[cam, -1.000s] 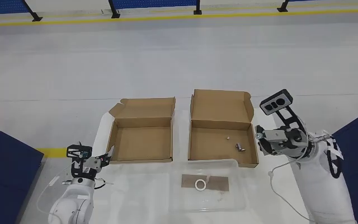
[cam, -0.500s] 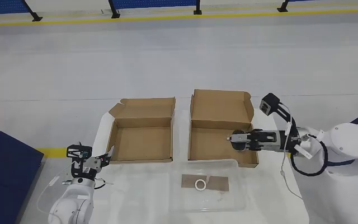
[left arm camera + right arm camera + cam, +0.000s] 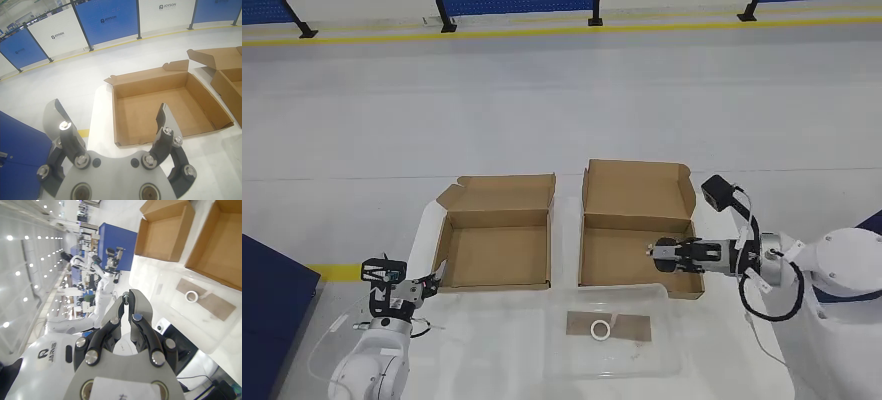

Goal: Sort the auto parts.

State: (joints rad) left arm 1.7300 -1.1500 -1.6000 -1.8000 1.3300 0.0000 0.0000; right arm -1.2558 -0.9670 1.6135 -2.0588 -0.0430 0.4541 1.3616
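**Small metal part pinched at the fingertips**

Our right hand [image 3: 126, 300] is clamped on a small metal part [image 3: 126, 298], over the right cardboard box [image 3: 617, 262]. We judge the part light, stiff and slippery. It is held only at the tips, so it could slip. Our left hand [image 3: 110, 104] hangs open above the worktop [image 3: 492, 322].

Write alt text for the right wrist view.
The right pincer is shut on a small silver metal part at its tips. Beyond it lie a clear plastic tray holding a white ring and two open brown cardboard boxes.
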